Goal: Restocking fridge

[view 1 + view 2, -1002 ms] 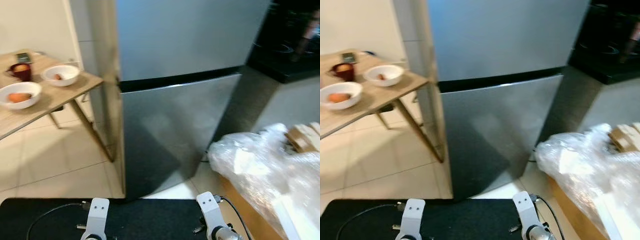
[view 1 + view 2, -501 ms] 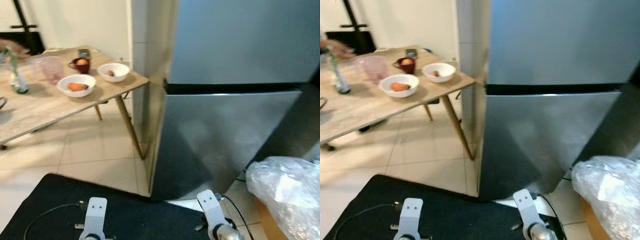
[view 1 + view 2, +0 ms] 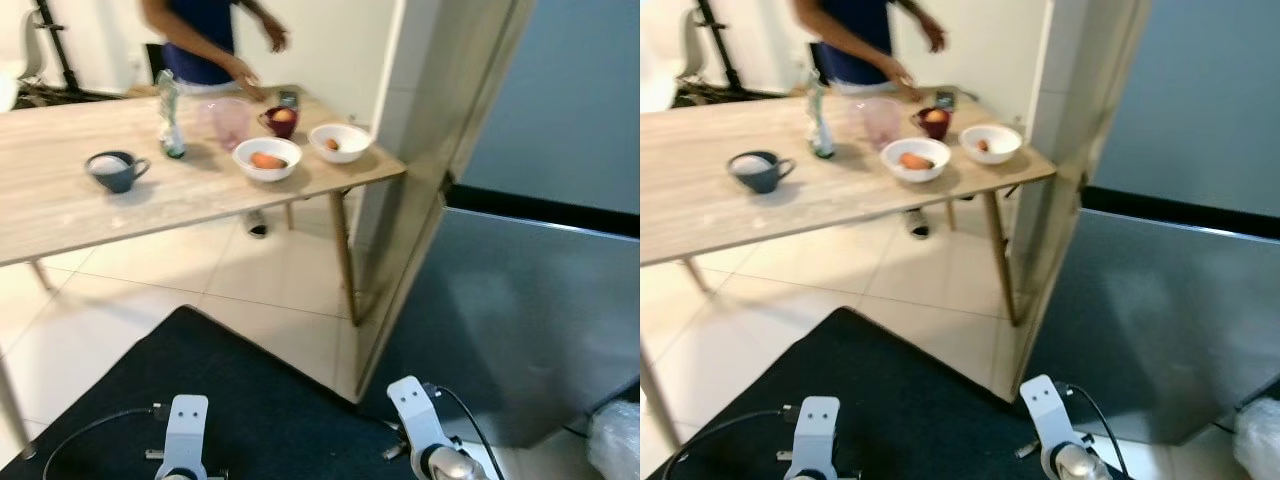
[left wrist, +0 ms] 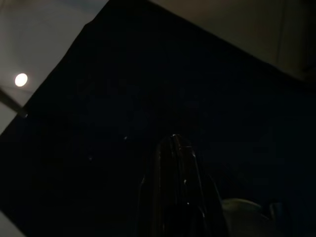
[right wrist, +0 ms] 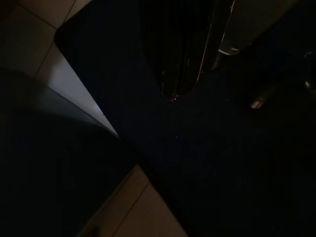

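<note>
Both arms hang idle, each tool's fingers together, so fetching the carrot bowl from the bench for the shut fridge looks next.

You're facing a fridge of smooth brushed metal with a dull sheen (its doors shut). The table is pale matt wood grain; the floor tiles are glossy cream, and the mat is matt black.

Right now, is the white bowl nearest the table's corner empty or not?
Not empty. The white bowl at the corner of the wooden table holds one small reddish-brown item; what it is cannot be told.
</note>
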Robot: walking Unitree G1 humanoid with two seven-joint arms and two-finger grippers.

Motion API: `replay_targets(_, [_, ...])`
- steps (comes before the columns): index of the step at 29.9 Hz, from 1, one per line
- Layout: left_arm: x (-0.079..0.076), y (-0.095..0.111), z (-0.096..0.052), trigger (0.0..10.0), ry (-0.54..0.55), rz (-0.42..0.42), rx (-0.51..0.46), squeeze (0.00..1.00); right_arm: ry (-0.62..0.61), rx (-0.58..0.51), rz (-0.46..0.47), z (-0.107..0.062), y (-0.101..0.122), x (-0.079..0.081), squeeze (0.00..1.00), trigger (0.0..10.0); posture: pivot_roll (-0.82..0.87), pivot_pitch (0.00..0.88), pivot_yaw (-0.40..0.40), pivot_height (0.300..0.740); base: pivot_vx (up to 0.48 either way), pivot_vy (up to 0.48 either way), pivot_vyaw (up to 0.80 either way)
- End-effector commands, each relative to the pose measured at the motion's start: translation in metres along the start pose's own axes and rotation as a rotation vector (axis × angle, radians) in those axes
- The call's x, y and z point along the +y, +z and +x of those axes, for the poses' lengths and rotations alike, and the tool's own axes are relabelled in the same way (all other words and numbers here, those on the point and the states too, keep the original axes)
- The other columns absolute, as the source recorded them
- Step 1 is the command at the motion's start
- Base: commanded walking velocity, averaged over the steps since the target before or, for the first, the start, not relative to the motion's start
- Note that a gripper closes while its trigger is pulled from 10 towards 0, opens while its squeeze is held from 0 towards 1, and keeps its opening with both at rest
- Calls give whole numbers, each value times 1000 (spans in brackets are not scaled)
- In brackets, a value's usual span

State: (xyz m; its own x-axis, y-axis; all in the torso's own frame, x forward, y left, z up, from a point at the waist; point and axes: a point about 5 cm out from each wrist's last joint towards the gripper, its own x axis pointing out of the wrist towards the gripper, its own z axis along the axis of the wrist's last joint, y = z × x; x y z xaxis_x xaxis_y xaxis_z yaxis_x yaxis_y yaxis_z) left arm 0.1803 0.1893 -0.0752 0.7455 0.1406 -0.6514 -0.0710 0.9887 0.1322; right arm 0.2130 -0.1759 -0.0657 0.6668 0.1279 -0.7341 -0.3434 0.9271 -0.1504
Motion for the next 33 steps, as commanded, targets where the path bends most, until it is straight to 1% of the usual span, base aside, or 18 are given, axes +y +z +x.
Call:
replay_targets(1, [-3, -2, -1, 10000, -4, -2, 15, 0, -10, 9, 7, -1, -3, -2, 0, 10000, -56, 22, -70, 736, 0, 0, 800])
replay_targets(5, [-4, -2, -1, 10000, -5, -24, 10, 0, -9, 13, 4, -1, -4, -1, 0, 10000, -54, 20, -71, 736, 0, 0, 800])
replay_targets(11, [-6, -3, -1, 10000, -11, -12, 27, 0, -6, 18, 2, -1, -6, 1, 0, 10000, -55, 7, -71, 736, 0, 0, 800])
replay_targets(13, [-7, -3, -1, 10000, -11, -25, 23, 0, -6, 18, 2, -1, -6, 1, 0, 10000, -55, 7, -71, 736, 0, 0, 800])
replay_targets(16, [-10, 0, 0, 10000, -19, -20, 7, 0, -6, 18, -1, -1, -6, 1, 0, 10000, -54, 1, -77, 736, 0, 0, 800])
replay_targets(20, [-10, 4, 0, 10000, -3, -21, -23, 0, -6, 17, -8, -1, -5, 0, 0, 10000, -57, 0, -81, 736, 0, 0, 800])
replay_targets(21, [-11, 4, 0, 10000, -17, -9, -22, 0, -7, 14, -12, -1, -4, -1, 0, 10000, -58, 0, -82, 736, 0, 0, 800])
replay_targets(23, [-12, 3, 0, 10000, -33, -18, -14, 0, -8, 8, -18, -1, -3, -1, 0, 10000, -60, 0, -82, 736, 0, 0, 669])
replay_targets(26, [-12, 1, 0, 10000, -34, -24, -2, 0, -21, 3, 31, -1, -2, -3, 0, 10000, -65, 0, -81, 736, 0, 0, 0])
replay_targets(31, [-11, 0, -1, 10000, -34, -23, -2, 0, -19, 5, 30, -1, -2, -4, 0, 10000, -70, 0, -85, 736, 0, 0, 0])
replay_targets(33, [-9, -2, 0, 10000, -27, -19, 15, 0, -18, 6, 33, -1, -2, -4, 0, 10000, -71, 0, -89, 736, 0, 0, 0])
